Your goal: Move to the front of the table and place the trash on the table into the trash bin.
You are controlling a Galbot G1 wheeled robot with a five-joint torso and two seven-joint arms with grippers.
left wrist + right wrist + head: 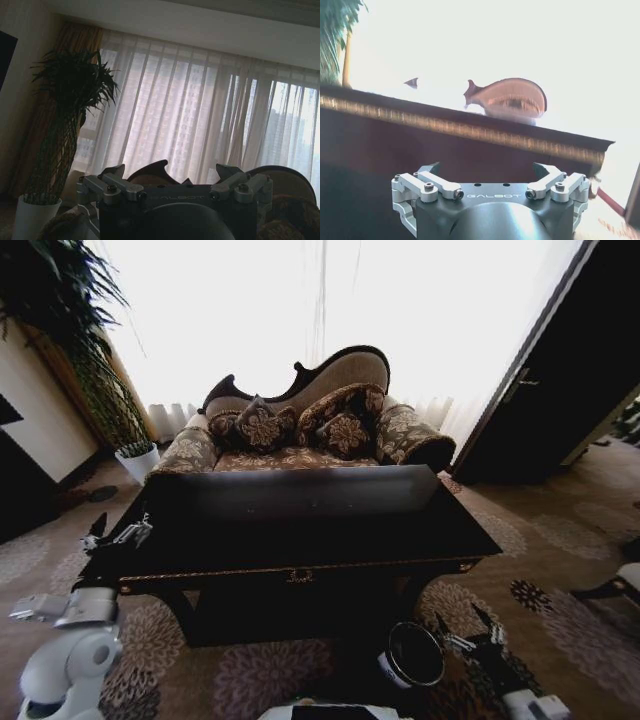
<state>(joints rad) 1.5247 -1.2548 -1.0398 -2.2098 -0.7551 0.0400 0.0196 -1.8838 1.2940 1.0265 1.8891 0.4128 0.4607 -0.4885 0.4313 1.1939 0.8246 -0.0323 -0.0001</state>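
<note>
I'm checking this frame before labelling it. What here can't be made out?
- Trash: none can be picked out on the table in the head view; the top is dark and glare washes its far part.
- Trash bin: its inside is too dark to see in the head view.

"GALBOT" on left claw (pixel 170 176) and right claw (pixel 490 172) housings.
</note>
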